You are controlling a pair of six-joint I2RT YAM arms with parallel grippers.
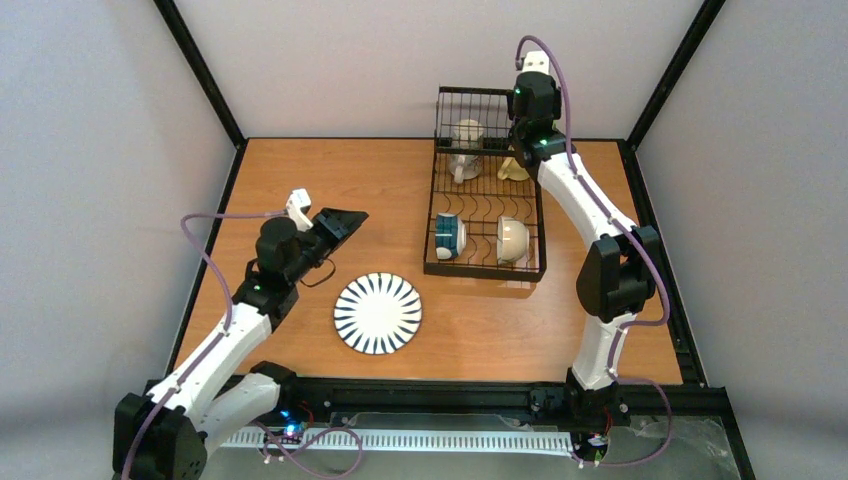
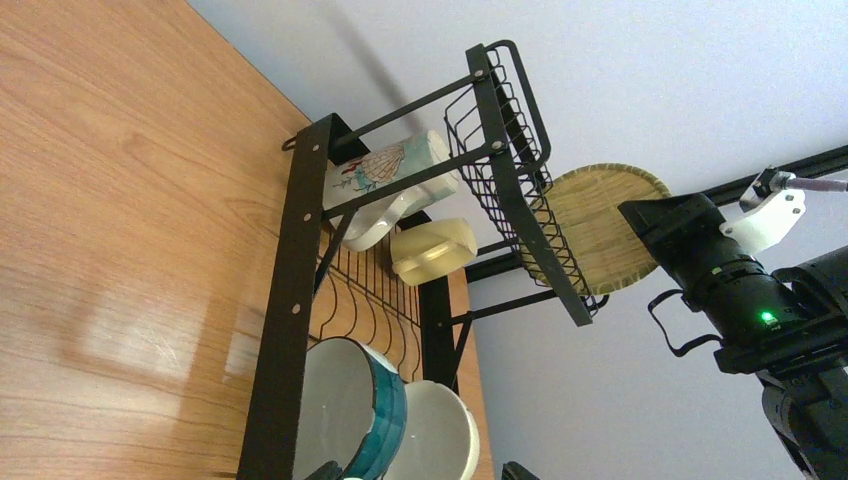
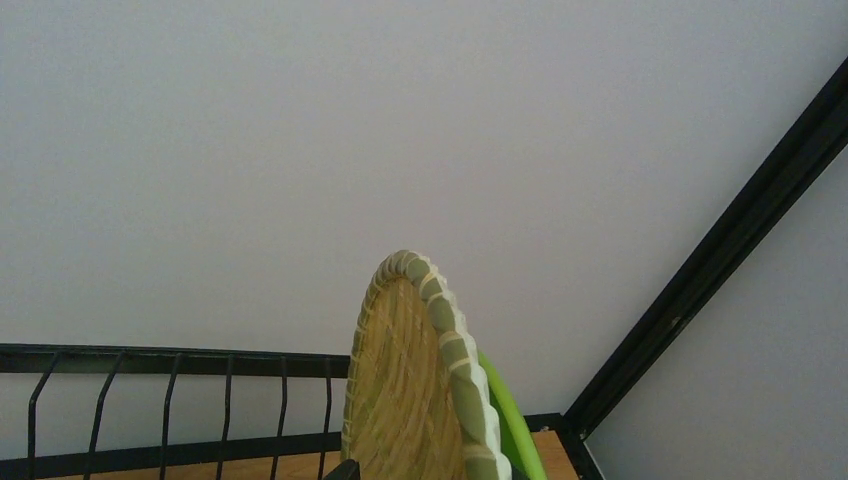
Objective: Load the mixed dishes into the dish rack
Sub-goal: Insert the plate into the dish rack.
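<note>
Two plates matter. Left gripper [image 1: 338, 224] hangs wide, empty, over the table's left side; striped plate [image 1: 378, 313] lies flat by the near edge. Woven plate [image 3: 405, 400] stands upright at the far right of the dish rack [image 1: 485, 272]. Whether right gripper [image 1: 526, 150] has let go cannot be told; it should retreat straight, no nudging.

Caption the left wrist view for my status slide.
Dish rack from table level: mugs, teal-banded cup and bowl loaded, woven-textured plate upright behind the basket tier, right arm alongside.
</note>
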